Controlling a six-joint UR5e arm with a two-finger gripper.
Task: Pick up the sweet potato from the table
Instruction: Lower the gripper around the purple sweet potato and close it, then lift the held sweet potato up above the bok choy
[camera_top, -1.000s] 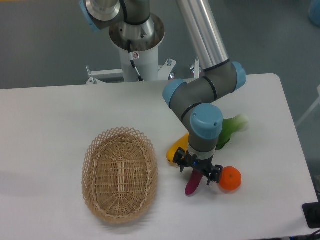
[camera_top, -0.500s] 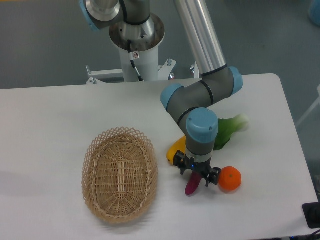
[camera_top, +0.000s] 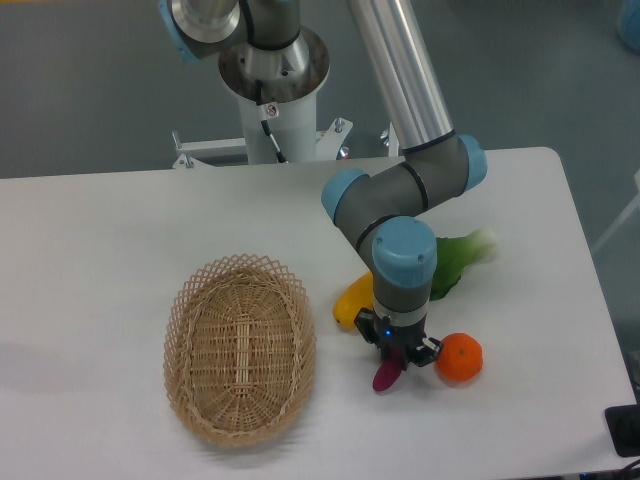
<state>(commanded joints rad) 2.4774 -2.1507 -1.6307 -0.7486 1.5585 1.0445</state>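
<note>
sweet potato | slim, magenta | partly hidden | on white table, right of centre

A single fixed camera looks down from high in front of the table, facing the arm's base, at middling distance.

The arm had a long shiny silver tube and dark grey joints with light blue round caps. Its base was a white column with a metal ring and a thin black cable. The small black gripper showed a tiny blue light.
</note>
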